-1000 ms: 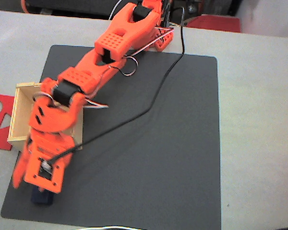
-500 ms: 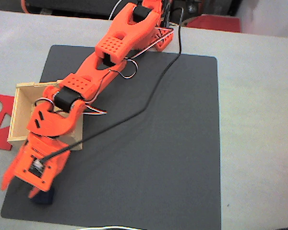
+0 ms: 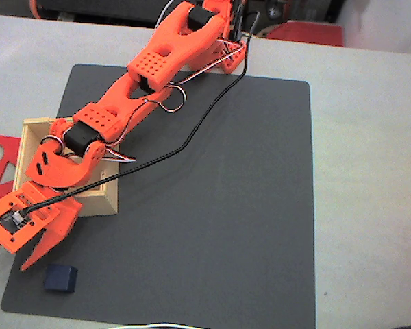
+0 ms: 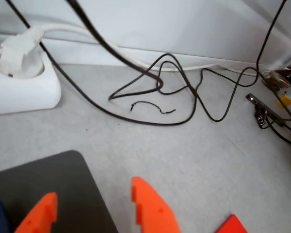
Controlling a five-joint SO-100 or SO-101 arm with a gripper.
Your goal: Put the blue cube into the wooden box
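Hovering with jaws spread and empty, the gripper (image 3: 14, 255) hangs just beside the blue cube (image 3: 60, 278), which lies ungrasped on the dark mat (image 3: 226, 226) near the wooden box (image 3: 34, 133), apparently lining up a grasp.

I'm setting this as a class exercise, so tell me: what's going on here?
An orange robot arm reaches over a dark mat. Its pincer is open and holds nothing, hanging just beside the blue cube, which sits on the mat outside the wooden box. The cube is not yet picked up.
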